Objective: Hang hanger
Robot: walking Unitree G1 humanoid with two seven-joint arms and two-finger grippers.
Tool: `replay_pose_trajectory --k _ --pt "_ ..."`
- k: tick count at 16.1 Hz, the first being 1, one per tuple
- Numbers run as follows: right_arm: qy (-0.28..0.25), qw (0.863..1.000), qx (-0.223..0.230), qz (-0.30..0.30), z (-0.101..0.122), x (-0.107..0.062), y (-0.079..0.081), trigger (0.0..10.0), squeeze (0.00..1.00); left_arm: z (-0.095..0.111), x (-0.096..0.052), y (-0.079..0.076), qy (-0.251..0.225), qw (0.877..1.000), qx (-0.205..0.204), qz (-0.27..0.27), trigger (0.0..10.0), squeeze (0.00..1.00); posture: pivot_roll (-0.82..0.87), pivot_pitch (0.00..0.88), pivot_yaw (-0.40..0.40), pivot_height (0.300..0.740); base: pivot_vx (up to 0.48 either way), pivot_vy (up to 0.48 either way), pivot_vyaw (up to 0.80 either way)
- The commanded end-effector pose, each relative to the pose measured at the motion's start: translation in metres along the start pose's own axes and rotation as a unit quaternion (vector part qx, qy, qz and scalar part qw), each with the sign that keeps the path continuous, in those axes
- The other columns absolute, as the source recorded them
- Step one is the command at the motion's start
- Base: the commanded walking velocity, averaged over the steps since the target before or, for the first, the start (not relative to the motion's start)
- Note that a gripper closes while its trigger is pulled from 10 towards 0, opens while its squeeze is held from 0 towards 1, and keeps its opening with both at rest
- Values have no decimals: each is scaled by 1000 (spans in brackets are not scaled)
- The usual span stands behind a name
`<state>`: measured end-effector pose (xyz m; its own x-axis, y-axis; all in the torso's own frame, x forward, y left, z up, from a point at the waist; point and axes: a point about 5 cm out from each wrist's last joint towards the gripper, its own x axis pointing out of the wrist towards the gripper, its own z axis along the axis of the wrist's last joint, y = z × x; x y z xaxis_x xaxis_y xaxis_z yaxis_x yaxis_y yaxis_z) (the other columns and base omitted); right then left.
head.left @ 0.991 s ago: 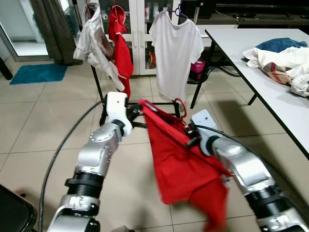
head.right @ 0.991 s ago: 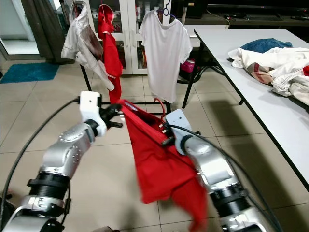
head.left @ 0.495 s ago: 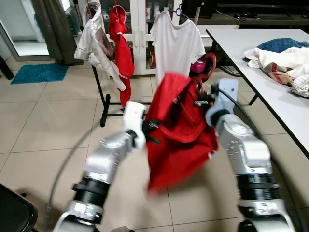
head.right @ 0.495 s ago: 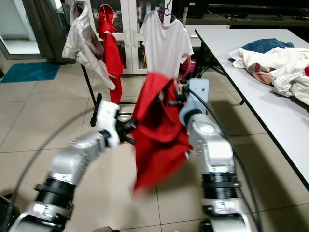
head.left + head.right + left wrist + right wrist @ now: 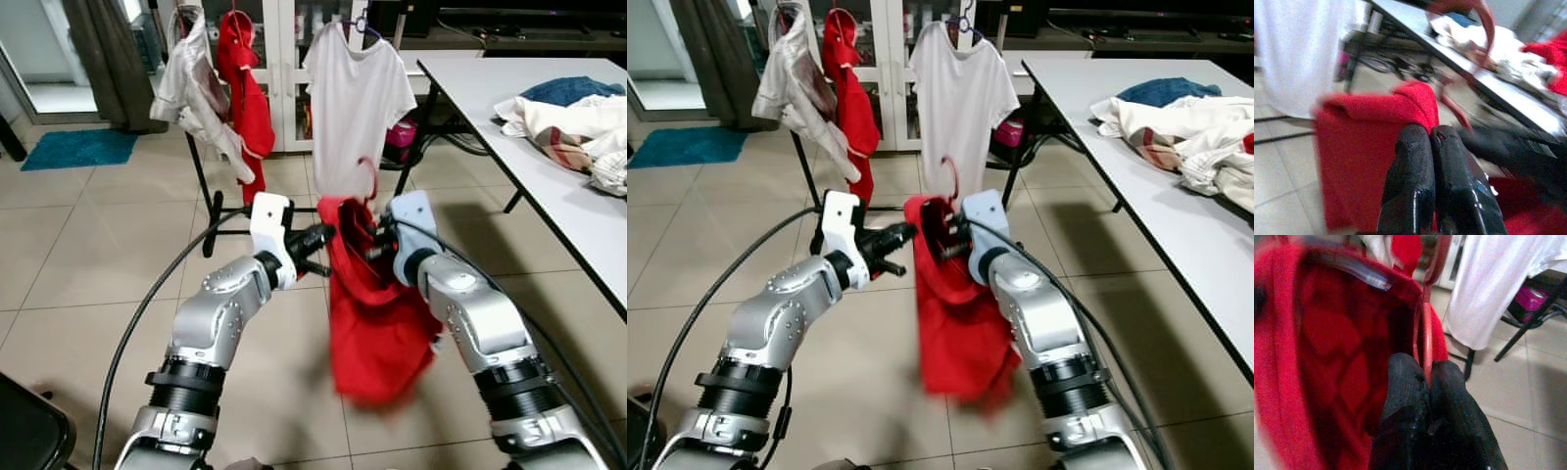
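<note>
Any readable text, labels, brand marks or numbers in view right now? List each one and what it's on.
None can be read.
red garment, held on its red hanger by the right end effector: no print seen.
white T-shirt on the rack: plain.
Pale tag inside the red garment's neck: too blurred to read.
Clothes piled on the table: no lettering legible.

The red garment is matt, fuzzy cloth; the red hanger looks smooth and slightly glossy; the right gripper has matt, grainy black fingers. The arms are brushed silver metal; the floor is smooth, faintly shiny tile.
</note>
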<state>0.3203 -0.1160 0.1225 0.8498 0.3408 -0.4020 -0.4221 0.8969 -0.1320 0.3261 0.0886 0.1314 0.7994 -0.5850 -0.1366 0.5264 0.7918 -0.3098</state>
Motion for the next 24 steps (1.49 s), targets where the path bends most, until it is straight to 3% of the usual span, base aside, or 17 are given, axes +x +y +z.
replay_pose_trajectory --k 1,2,3,4,5,8,10,11,14,16,19,20,21,23,24 --pt "32 999 -20 28 -11 -4 0 10000 0 13 -5 26 -17 995 42 86 0 0 -120 0 9 740 0 0 0" --pt "26 999 -12 40 -9 -9 -5 10000 0 15 -11 45 -10 987 63 145 0 0 -123 0 12 740 0 0 0" --pt "26 999 -12 40 -9 -9 -5 10000 0 15 -11 45 -10 987 63 145 0 0 -123 0 12 740 0 0 0" --pt "-20 997 13 78 4 -14 -7 10000 0 14 -18 59 6 980 81 184 0 0 -125 0 16 740 0 0 0" --pt "-51 994 48 88 15 -17 -8 10000 0 11 -21 63 20 975 96 199 0 0 -125 0 16 740 0 0 0" --pt "-79 991 107 28 27 -13 -20 10000 0 1 -21 63 51 975 105 190 0 0 -125 0 17 740 0 0 0" --pt "-94 982 161 -30 31 -8 -28 10000 0 -15 -17 47 95 984 98 115 0 0 -121 0 14 740 0 0 0" --pt "-94 980 170 -38 32 -5 -25 10000 0 -19 -12 26 88 992 85 40 0 0 -119 0 11 740 0 0 0" --pt "-65 984 151 -71 25 2 -17 10000 0 -14 -3 -16 63 993 54 -86 0 0 -117 0 8 740 0 0 0" --pt "-53 988 118 -83 20 5 -13 10000 0 -6 0 -30 44 991 40 -119 0 0 -119 0 8 740 0 0 0" --pt "-64 990 99 -76 21 5 -11 10000 0 10 -1 -17 4 997 6 -82 0 0 -123 0 10 740 0 0 0" --pt "-63 991 91 -74 21 5 -10 10000 0 21 -1 -13 -30 997 -2 -64 0 0 -123 0 9 740 0 0 0" --pt "-64 992 85 -72 20 6 -10 10000 0 33 -2 -1 -66 998 17 -5 0 0 -122 0 8 740 0 0 0" --pt "-61 993 81 -60 19 6 -7 10000 0 40 -6 24 -65 989 99 92 0 0 -122 0 7 740 0 0 0" --pt "-55 995 73 -49 17 6 -5 10000 0 41 -8 31 -65 986 101 115 0 0 -122 0 6 740 0 0 0"
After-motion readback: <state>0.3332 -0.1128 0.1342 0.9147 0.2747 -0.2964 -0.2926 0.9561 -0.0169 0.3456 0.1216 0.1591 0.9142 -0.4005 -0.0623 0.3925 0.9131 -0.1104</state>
